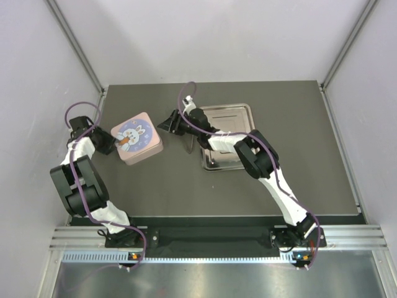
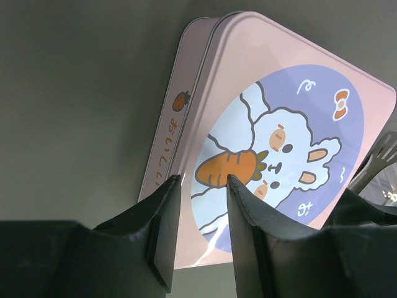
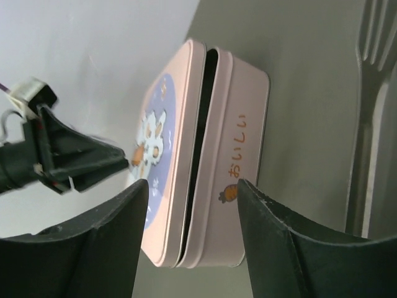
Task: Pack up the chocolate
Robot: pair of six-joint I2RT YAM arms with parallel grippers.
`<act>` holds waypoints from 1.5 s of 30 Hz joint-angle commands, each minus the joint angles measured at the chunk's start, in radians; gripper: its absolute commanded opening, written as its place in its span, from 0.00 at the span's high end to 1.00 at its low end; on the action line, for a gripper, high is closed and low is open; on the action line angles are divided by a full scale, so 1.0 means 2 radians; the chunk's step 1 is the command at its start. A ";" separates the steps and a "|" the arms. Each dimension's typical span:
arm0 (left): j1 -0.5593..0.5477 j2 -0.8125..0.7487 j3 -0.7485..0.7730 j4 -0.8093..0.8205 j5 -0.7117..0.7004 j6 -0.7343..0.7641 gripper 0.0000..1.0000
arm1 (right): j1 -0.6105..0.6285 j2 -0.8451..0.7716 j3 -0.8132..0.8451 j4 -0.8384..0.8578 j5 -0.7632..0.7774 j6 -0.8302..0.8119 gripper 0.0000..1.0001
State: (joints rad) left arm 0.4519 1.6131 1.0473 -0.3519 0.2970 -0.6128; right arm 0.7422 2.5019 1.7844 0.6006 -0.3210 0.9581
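No chocolate shows in any view. The pink tin (image 1: 138, 138) with the rabbit lid (image 2: 291, 143) sits on the dark table, left of centre. In the right wrist view a dark gap runs between the lid and the tin's base (image 3: 239, 155). My left gripper (image 1: 115, 141) is at the tin's left edge, open, its fingertips (image 2: 203, 181) just over the lid's rim with nothing between them. My right gripper (image 1: 166, 124) is to the right of the tin, open wide (image 3: 192, 184), facing the tin's side and apart from it.
A steel tray (image 1: 239, 115) lies right of the tin, partly under my right arm. Metal tongs with fork-like tips lie on the table between tin and tray, also seen as tines (image 2: 379, 155). Grey walls close in on three sides.
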 commanded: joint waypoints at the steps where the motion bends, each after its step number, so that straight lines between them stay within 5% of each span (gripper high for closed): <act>1: 0.003 0.006 0.009 0.015 0.008 -0.010 0.60 | 0.015 -0.039 0.034 -0.066 -0.007 -0.086 0.40; 7: 0.001 0.011 -0.001 0.025 0.009 -0.020 0.64 | 0.027 -0.019 0.057 -0.091 -0.011 -0.102 0.44; 15: -0.017 0.010 0.000 0.037 0.017 -0.041 0.66 | 0.039 -0.018 -0.001 0.001 -0.022 -0.023 0.83; 18: -0.023 0.009 -0.002 0.042 0.019 -0.046 0.66 | 0.040 -0.021 -0.027 0.046 -0.019 0.009 0.86; 34: -0.030 -0.004 0.040 -0.013 -0.059 -0.010 0.59 | 0.032 -0.031 0.007 -0.081 -0.003 -0.066 0.66; 40: -0.055 -0.024 0.076 0.075 0.052 0.003 0.58 | 0.015 -0.056 0.008 -0.088 -0.010 -0.073 0.57; 45: -0.095 0.039 0.118 0.105 0.106 0.012 0.76 | -0.002 -0.106 -0.025 -0.066 -0.022 -0.082 0.51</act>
State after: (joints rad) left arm 0.3080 1.6325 1.2289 -0.2317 0.4095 -0.6243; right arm 0.7689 2.4348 1.7512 0.4244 -0.3428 0.8330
